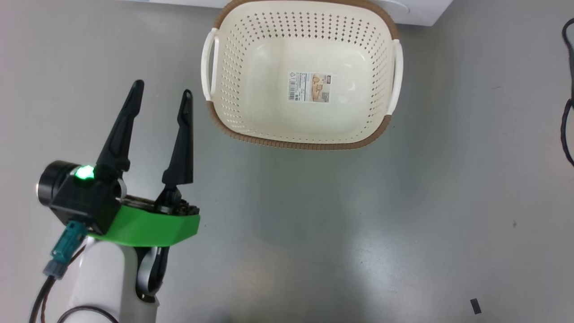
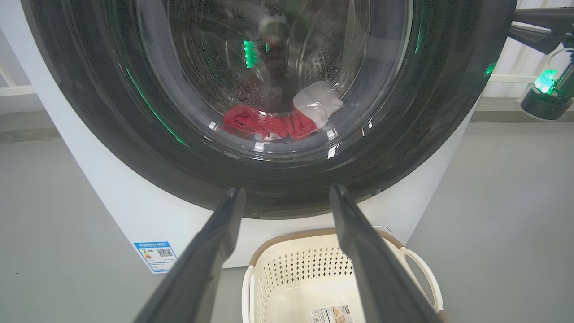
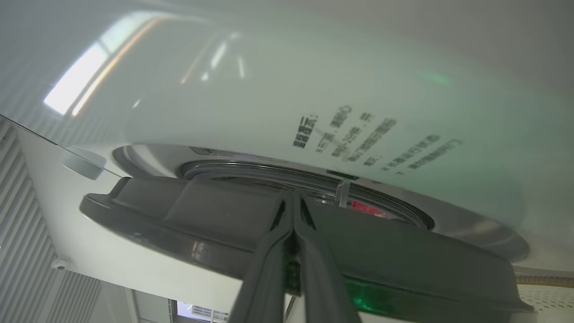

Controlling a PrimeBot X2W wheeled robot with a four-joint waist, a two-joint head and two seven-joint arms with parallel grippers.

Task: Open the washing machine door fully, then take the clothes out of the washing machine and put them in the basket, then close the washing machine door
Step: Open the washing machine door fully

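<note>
At the washing machine door (image 3: 202, 215), right gripper (image 3: 293, 197) tips closed; clothes (image 3: 365, 207) beyond.

From the head we look steeply down on the basket (image 1: 309, 144) and floor (image 1: 358, 233). Our left wrist faces the washing machine door (image 2: 89, 116) from nearby (same basket below it). Our right wrist hugs that door's edge.

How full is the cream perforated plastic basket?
Empty: the basket holds just a paper label; the red fabric clothes lie behind the glass of the black-rimmed round door.
</note>
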